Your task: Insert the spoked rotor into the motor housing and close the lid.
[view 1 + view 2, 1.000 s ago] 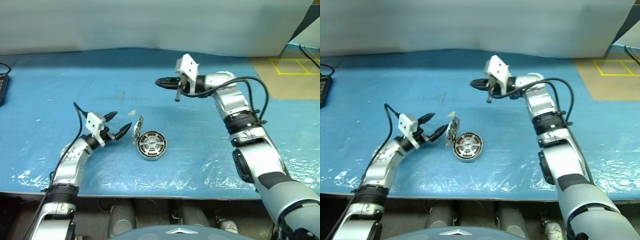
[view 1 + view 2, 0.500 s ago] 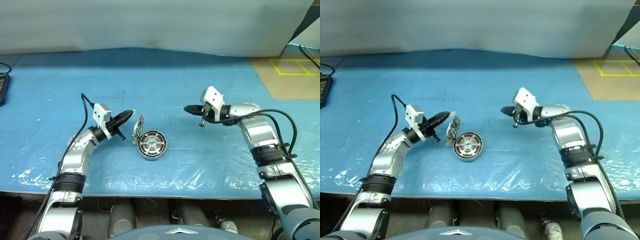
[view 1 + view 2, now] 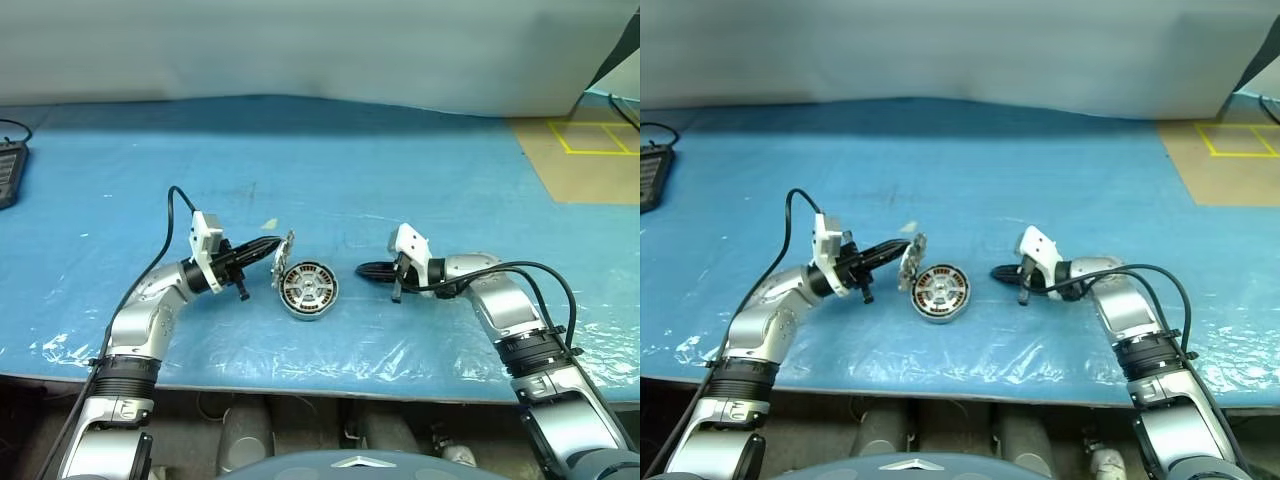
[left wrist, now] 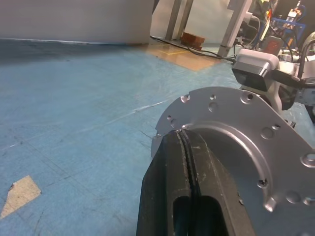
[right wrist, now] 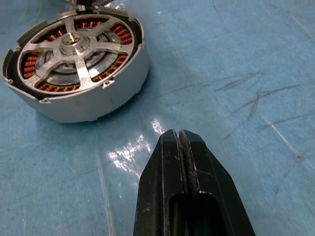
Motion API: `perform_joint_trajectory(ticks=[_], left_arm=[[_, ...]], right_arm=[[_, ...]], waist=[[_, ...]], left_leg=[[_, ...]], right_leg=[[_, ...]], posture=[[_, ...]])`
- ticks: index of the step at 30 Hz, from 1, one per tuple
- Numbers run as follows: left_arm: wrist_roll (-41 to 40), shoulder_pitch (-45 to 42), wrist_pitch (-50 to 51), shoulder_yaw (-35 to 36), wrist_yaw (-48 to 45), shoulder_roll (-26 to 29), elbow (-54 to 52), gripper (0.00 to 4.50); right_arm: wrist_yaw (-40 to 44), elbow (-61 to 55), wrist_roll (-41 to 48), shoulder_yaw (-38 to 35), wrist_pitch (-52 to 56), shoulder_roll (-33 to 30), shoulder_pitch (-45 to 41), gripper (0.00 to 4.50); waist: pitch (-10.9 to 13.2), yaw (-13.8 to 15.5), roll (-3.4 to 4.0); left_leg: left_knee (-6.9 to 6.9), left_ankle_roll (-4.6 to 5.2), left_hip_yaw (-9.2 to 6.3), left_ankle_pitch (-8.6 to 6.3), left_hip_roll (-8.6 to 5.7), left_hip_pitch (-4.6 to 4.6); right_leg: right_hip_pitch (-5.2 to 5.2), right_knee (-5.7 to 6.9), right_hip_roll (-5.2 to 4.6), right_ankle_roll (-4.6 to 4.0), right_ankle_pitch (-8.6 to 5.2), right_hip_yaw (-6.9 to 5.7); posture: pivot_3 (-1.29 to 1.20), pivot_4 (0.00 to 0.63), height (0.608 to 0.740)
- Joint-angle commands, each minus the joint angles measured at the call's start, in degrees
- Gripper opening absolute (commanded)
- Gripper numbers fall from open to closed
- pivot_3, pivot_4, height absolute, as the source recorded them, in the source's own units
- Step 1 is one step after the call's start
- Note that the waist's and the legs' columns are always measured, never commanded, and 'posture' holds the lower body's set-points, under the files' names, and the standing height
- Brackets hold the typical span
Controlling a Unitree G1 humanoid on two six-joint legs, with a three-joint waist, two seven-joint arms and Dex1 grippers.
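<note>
Beside the motor housing, rotor already seated inside, left gripper has just closed next to the upright lid while right gripper, closed and empty, has dropped near the housing, so lid closing comes next.

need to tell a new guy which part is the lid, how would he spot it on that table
On the blue plastic-covered table, find the round motor housing lying flat near the front edge, between the two grippers. The lid is the thin silvery disc standing on edge against the housing's left side, with the shut left gripper at it. It shows drilled holes, no copper windings.
</note>
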Motion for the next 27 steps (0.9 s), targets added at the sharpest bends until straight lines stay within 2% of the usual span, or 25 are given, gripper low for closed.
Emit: perform_joint_trajectory(ticks=[1,8,17,22,27], left_arm=[[-1.5,-0.5,1.0,-0.7,-0.2,-0.9,-4.0,0.01],[1.0,-1.2,2.4,-6.0,-0.5,-3.2,-5.0,0.01],[5.1,2.2,2.6,-10.8,-3.5,0.9,-4.2,0.01],[8.4,4.8,1.5,-13.4,-4.4,2.8,-2.6,0.01],[8.0,5.5,1.1,-12.4,-2.8,2.1,-3.0,0.01]], right_arm=[[0.6,-1.9,1.5,-0.7,-1.3,-0.3,0.1,0.00],[-1.3,-3.1,1.6,-2.7,-1.4,-1.4,-0.6,0.00],[-6.9,5.9,-0.4,-7.8,-5.2,-7.0,-6.8,0.00],[-8.8,5.1,0.9,-8.7,-4.2,-5.3,-8.3,0.00],[-7.9,2.3,3.8,-8.8,-3.9,-2.0,-7.5,0.00]], waist=[[0.0,0.0,0.00],[0.0,0.0,0.00],[0.0,-0.1,0.01],[-0.1,0.0,0.11],[-0.1,0.0,0.15]], left_leg=[[-0.01,0.00,0.00,0.00,0.00,-0.01],[0.00,0.00,-0.01,0.00,0.00,0.00],[-0.02,-0.07,-0.01,0.04,-0.05,0.07],[-0.08,-0.05,-0.01,0.03,-0.03,0.15],[-0.05,0.00,-0.01,0.00,-0.04,0.34]], right_leg=[[0.00,-0.01,0.00,0.00,0.00,-0.01],[0.03,-0.02,-0.01,0.00,0.00,-0.02],[0.05,-0.02,-0.01,0.01,0.01,-0.01],[0.14,-0.04,0.01,0.01,0.00,-0.02],[0.35,-0.04,-0.03,0.01,0.00,-0.02]], posture=[[0.00,0.150,0.740],[0.00,0.150,0.740],[0.00,0.150,0.740],[0.00,0.150,0.740],[0.00,0.150,0.740]])
